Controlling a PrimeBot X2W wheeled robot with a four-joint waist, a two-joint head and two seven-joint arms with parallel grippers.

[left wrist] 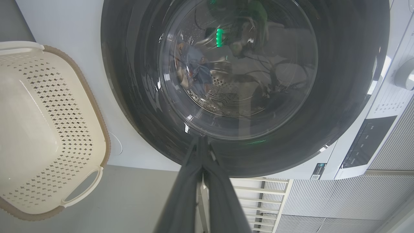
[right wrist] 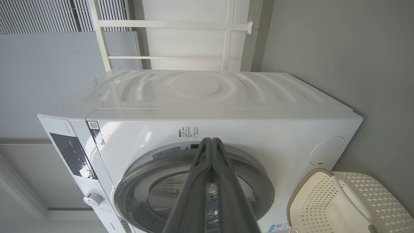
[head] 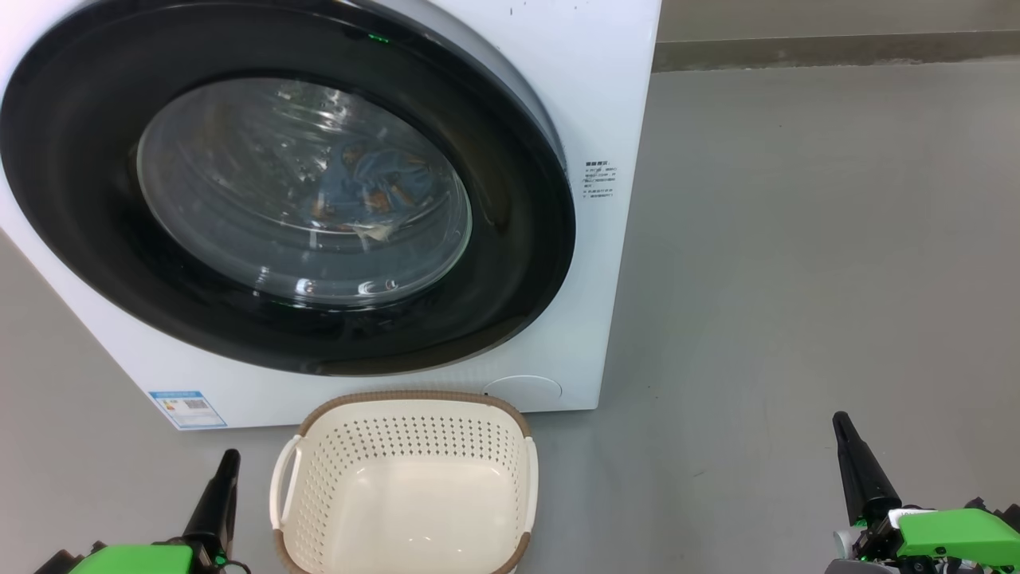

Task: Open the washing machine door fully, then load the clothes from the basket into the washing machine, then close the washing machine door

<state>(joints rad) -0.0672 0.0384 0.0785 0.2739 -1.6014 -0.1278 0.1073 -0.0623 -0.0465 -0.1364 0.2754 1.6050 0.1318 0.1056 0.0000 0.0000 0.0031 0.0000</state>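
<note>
Held low, left tool (head: pixel 229 458) just left of the basket (head: pixel 414 396), fingers (left wrist: pixel 184 194) pressed together pointing up, right tool (head: pixel 839 421) likewise closed — well off to the right, washing machine door (head: pixel 72 159) shut ahead, clothes (head: pixel 374 179) behind its glass — inside the washing machine (head: pixel 590 80).

Head view: the washing machine (head: pixel 613 96) runs off the top and left edges, as does the upper rim of the washing machine door (head: pixel 88 263). The clothes (head: pixel 374 179) show through the glass, warped by reflections; number indeterminate. The basket (head: pixel 414 397) loses its near end to the bottom edge. Print on the front notice (head: pixel 599 182) and blue label (head: pixel 186 408) is too small to read. Left tool (head: pixel 230 458) and right tool (head: pixel 839 422) are cut off at the bottom edge.
</note>
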